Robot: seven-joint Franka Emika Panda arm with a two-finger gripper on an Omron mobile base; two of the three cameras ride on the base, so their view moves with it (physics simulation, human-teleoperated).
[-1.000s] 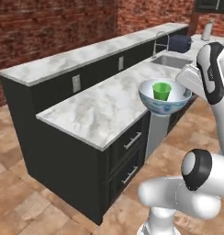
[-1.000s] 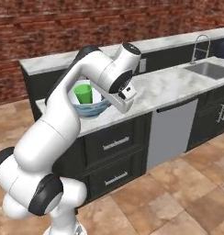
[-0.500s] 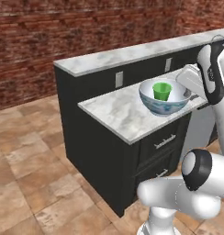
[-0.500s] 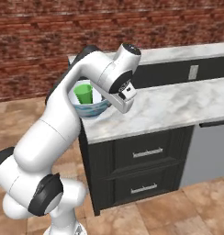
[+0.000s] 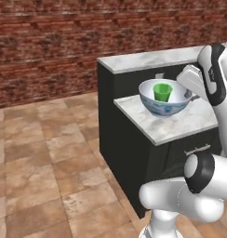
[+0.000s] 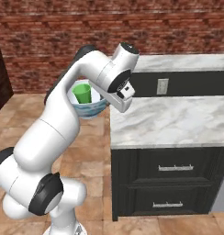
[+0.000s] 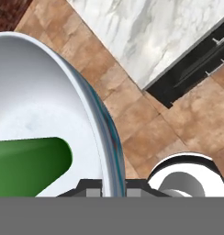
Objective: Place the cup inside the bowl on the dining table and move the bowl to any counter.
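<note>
The bowl (image 5: 164, 97), with the green cup (image 5: 162, 92) standing inside, is held aloft by its rim in the nearly closed tool (image 7: 114, 186), just off the bench's (image 6: 178, 120) end corner. The carrying step is under way; lowering onto the marble top is called for next.

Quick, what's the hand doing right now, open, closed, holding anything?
Hand: closed on the rim of the bowl, carrying it with the cup standing inside.
</note>
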